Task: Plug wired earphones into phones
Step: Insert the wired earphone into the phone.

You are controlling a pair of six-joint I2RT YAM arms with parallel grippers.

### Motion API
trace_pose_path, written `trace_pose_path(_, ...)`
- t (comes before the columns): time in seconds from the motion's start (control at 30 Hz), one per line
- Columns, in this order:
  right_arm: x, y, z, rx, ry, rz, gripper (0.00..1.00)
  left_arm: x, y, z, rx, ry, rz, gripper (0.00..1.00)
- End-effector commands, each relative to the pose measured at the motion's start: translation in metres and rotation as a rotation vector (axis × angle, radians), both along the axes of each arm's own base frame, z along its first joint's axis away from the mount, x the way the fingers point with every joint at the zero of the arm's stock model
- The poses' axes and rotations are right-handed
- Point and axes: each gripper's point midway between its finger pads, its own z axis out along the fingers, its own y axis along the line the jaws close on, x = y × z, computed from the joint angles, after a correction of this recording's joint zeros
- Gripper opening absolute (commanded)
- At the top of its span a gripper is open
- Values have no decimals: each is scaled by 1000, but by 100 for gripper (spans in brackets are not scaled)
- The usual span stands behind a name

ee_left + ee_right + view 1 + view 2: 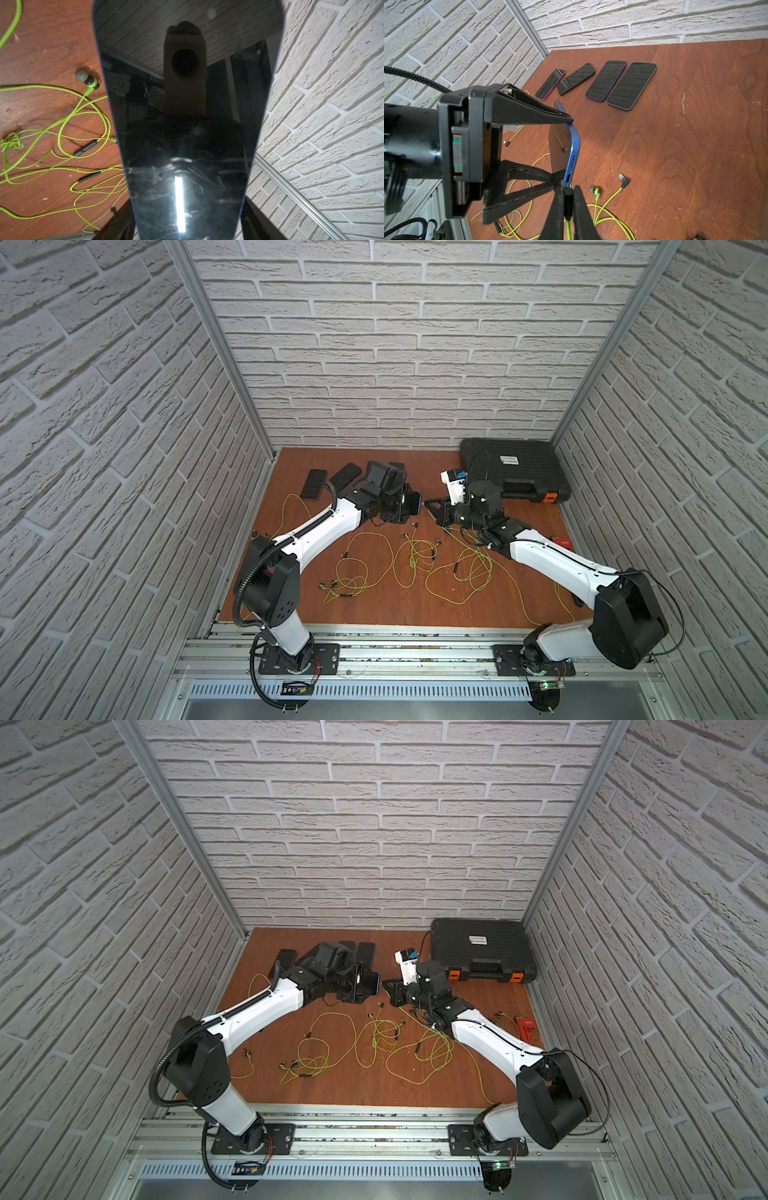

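At the back left of the wooden table (386, 610), four phones (605, 81) lie flat, face up in a loose row, clear of the right arm. Just to their right, the left gripper (401, 506) clamps a held phone (187, 124) across its width, clear of the table and turned on its side, its blue-edged lower end pointing toward the right arm. The right gripper (568, 192) meets it there, its fingers pinched tight on a small dark plug (568, 198) with a yellow-green cord trailing down from it. The plug sits right at the port in the held phone's lower edge; whether it is seated inside cannot be told. Below and between the arms, the rest of the wired earphones (11, 143) sprawl in loops across the middle of the table, with a loose earbud (596, 191) and a spare angled plug (624, 180) lying near the right gripper. At the back right stands a closed black case (513, 472) with orange latches.
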Motion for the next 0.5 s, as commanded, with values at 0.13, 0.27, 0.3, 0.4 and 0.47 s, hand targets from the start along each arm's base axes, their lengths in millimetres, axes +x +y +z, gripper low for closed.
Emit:
trace_pose_path(0.13, 7, 10, 19, 43, -50, 9, 6, 6, -6, 27, -91, -54, 31, 0)
trace_pose_path(0.27, 7, 9, 15, 43, -42, 2, 6, 6, -7, 28, -90, -58, 29, 0)
trace_pose_path(0.3, 7, 8, 15, 42, -43, -3, 6, 6, -7, 27, -90, -58, 28, 0)
trace_pose_path(0.4, 7, 6, 14, 36, -47, -9, 6, 6, -6, 26, -88, -58, 30, 0)
trace_pose_path(0.47, 7, 5, 15, 33, -48, -13, 6, 6, -6, 25, -86, -58, 31, 0)
